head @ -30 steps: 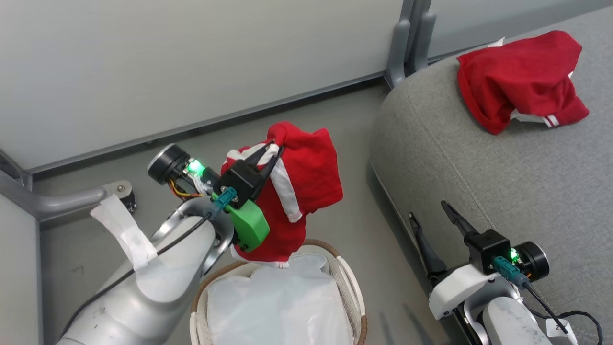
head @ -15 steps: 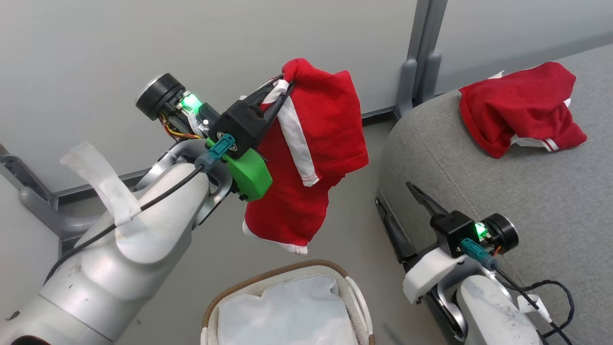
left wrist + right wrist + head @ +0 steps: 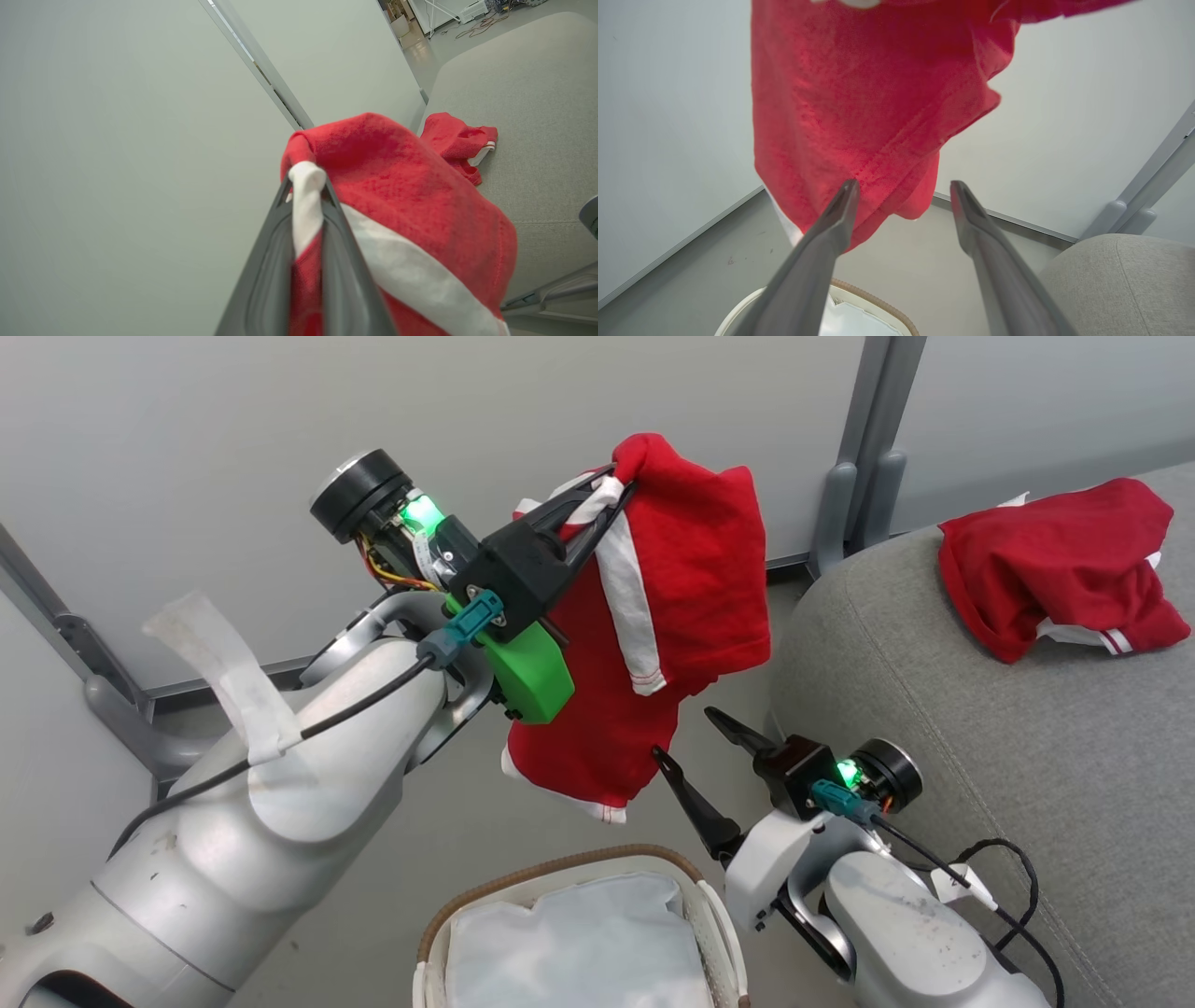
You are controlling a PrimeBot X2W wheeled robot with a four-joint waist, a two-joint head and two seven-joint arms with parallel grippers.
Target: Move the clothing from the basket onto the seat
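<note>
Midway, the left hand [image 3: 618, 481] pinches the hanging red garment [image 3: 691, 569] beside the seat [image 3: 980, 728], where it should go next; right hand [image 3: 683, 732] wide, empty.

Left end effector [image 3: 624, 478] pinching hanging red garment [image 3: 695, 579], second red garment [image 3: 1055, 560] on seat [image 3: 934, 728], right end effector [image 3: 684, 733] spread

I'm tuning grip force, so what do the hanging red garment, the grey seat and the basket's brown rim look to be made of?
Hanging garment: soft matte cloth, probably a cotton-like knit; it drapes limply and looks fuzzy close up.
Seat: matte grey woven upholstery, with a visible weave and a stitched seam.
Basket rim: a brown braided band, either rattan or a plastic imitation; I cannot tell which.
</note>
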